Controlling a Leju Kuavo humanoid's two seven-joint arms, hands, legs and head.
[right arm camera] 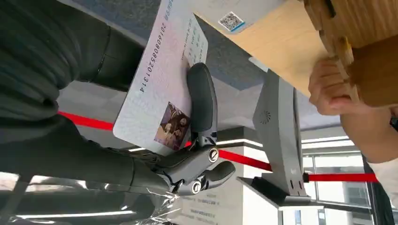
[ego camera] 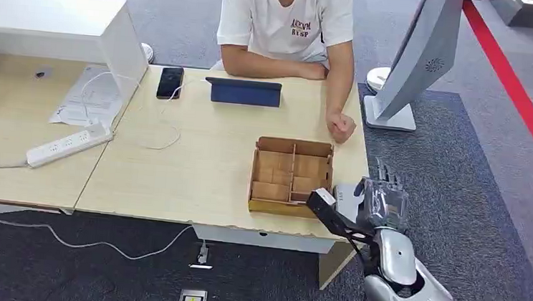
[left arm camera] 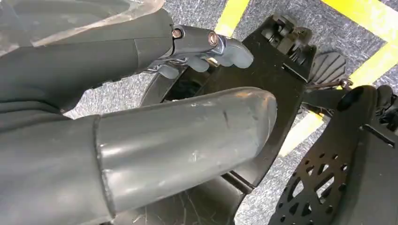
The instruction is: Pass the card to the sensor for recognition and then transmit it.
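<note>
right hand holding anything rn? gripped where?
Yes. The right hand holds the card, pinched at one end near its small photo, one finger lying across its printed face. The left hand holds nothing.

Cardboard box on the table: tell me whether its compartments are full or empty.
Empty as far as visible: the head view shows bare cardboard in the box's divided compartments.

Card (right arm camera: 159, 89) partly covered by right robot hand (right arm camera: 187, 154) fingers; one end cut off at frame edge. Small print unreadable. Person (ego camera: 286, 23) cropped above shoulders.
</note>
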